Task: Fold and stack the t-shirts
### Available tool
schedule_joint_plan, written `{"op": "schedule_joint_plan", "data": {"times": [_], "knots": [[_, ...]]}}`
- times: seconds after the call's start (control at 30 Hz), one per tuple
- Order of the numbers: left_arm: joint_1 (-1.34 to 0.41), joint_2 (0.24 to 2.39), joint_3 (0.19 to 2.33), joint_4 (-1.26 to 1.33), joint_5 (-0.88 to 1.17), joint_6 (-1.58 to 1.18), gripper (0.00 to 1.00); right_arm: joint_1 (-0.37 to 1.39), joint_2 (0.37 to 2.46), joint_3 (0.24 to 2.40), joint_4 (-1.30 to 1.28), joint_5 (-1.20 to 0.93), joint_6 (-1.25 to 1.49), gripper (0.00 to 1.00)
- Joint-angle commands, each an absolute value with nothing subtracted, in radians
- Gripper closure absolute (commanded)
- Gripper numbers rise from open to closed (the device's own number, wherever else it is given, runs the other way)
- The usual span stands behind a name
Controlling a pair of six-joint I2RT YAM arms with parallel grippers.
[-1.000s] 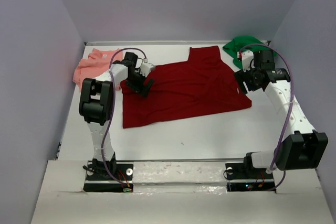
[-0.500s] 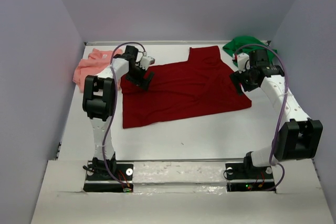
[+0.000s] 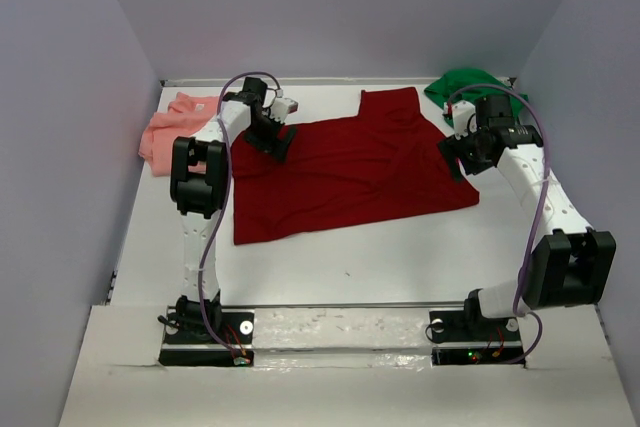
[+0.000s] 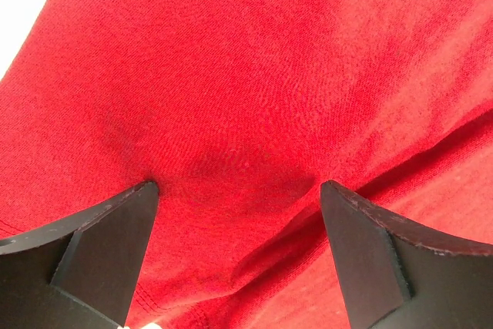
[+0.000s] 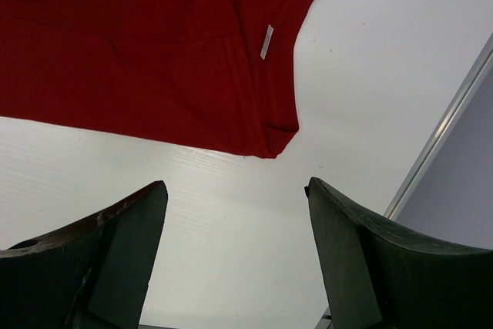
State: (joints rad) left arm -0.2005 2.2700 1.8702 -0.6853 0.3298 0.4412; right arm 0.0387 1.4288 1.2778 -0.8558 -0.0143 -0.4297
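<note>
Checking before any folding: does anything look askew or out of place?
Nothing is damaged or spilled. The dark red shirt lies spread but skewed and creased in the middle; the green shirt is bunched in the far right corner, the pink shirt crumpled at the far left edge.

you get soft, even light from above; the white table [image 3: 400, 247] is bright without glare. in your left wrist view a faint shadow patch lies on the dark red t-shirt [image 4: 246, 75], its weave sharp.
</note>
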Motion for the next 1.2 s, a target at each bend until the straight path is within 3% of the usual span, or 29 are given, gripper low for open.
{"op": "schedule_joint_plan", "data": {"times": [0.0, 0.37, 0.7, 1.17], "knots": [[-0.198, 2.28, 1.867, -0.739, 0.35, 0.449, 0.01, 0.032, 1.397, 1.282, -0.847, -0.005, -0.428, 0.21], [-0.195, 2.321, 1.9, -0.748, 0.33, 0.471, 0.01, 0.032, 1.405, 1.29, -0.862, -0.005, -0.411, 0.21], [-0.196, 2.546, 2.291, -0.89, 0.318, 0.468, 0.01, 0.032, 1.384, 1.29, -0.89, 0.031, -0.402, 0.21], [-0.196, 2.413, 2.162, -0.79, 0.167, 0.399, 0.01, 0.032, 1.394, 1.312, -0.888, 0.012, -0.426, 0.2]]}}
